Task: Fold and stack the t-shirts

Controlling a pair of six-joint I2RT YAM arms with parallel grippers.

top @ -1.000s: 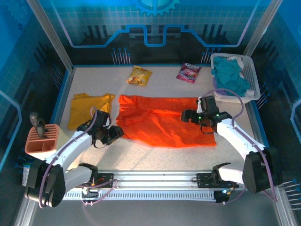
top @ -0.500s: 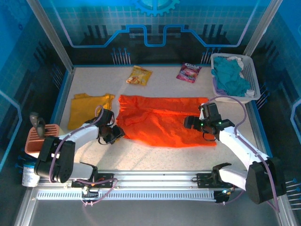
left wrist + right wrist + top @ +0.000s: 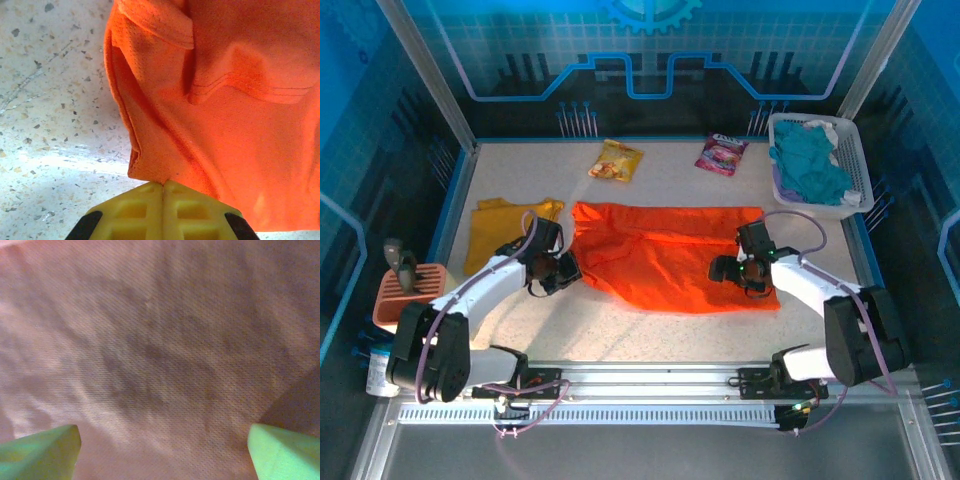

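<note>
1. Work piece. The orange shirt (image 3: 670, 260) lies spread flat across the middle of the table (image 3: 650, 320), with its long side running left to right. The yellow shirt (image 3: 505, 232) lies folded at the left of the table, just beside the orange one. It is the likely base of the stack.

2. Left pincer (image 3: 162, 186). The two fingers are pressed together, with the left hem of the orange shirt pinched between their tips. The grip sits at the very edge of the cloth, probably so that this end can be lifted without dragging the rest.

3. Right pincer (image 3: 162, 442). The fingers stand wide apart, low over the right part of the orange shirt, with cloth across the gap between them. Nothing is held. The wide stance suits a downward pinch on flat fabric.

4. Step in hand, by judgement: securing both ends of the orange shirt for a fold. One end is gripped and the other is not yet. The fold and the stacking are not yet done.

5. Caution: a pinch taken too deep may gather more cloth than intended
</note>
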